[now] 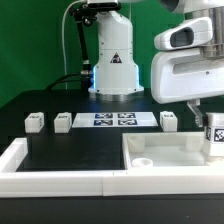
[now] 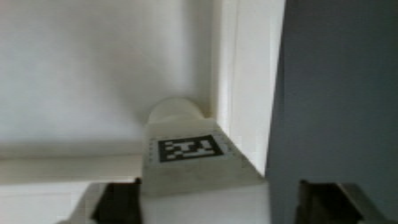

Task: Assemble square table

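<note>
Nearest in the exterior view, a long white plastic border rail (image 1: 60, 182) is seen along the front edge of the black table (image 1: 70, 150). Just behind it, at the exterior view's right, the large white square plastic slab with a raised rim (image 1: 170, 160) is laid flat. A round socket (image 1: 143, 160) is visible near its left front corner.

Over the slab's right side the white two-finger gripper (image 2: 217, 203) is hung, and a small white block leg with a black-and-white tag (image 1: 213, 137) is found directly under it. In the wrist view this leg is framed by the two dark fingers (image 2: 116, 203). Its long axis runs straight away from the wrist toward the slab, and its far end is set close beside the raised rim. The left finger appears to touch the leg. A pale gap seems to show at the other finger, so the leg is not yet clamped but merely straddled.

The coming move is judged to turn on this: the leg lies in line with the hand and above the slab, and its tip already stands in a corner socket.

Farther back, three more small white tagged block legs (image 1: 35, 121) (image 1: 63, 121) (image 1: 168, 120) are lined up beside the marker board (image 1: 112, 119), with the white robot base (image 1: 113, 60) behind.
</note>
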Controlling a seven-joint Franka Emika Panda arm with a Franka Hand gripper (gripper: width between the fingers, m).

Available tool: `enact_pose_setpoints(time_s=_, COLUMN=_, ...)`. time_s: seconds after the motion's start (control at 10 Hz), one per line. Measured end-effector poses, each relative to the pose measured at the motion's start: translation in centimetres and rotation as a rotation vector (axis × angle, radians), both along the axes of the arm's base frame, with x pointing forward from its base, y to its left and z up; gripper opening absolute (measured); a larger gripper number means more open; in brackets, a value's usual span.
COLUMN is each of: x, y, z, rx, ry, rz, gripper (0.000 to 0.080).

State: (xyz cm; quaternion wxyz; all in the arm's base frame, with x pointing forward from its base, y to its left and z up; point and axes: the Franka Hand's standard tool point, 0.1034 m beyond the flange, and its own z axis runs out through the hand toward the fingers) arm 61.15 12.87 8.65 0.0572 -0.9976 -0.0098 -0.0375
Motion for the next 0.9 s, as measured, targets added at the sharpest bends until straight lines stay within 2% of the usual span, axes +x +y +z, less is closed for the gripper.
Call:
enact_pose_setpoints(time_s=0.1, x=0.05, y=-0.21, z=0.00, rx=-0.002, ry=-0.002, rz=0.012, gripper=0.0310)
enact_pose_setpoints(time_s=0.3, x=0.44, y=-1.13, z=0.16, rx=0.003, ry=-0.021, rz=0.088, gripper=0.0304)
enact_pose_setpoints(time_s=0.5, x=0.47, y=-1.09, z=0.17, rx=0.006, ry=-0.018, rz=0.041, gripper=0.0301)
enact_pose_setpoints(time_s=0.9, x=0.48, y=-1.00, z=0.20, rx=0.031, ry=0.005, rz=-0.233, gripper=0.0300)
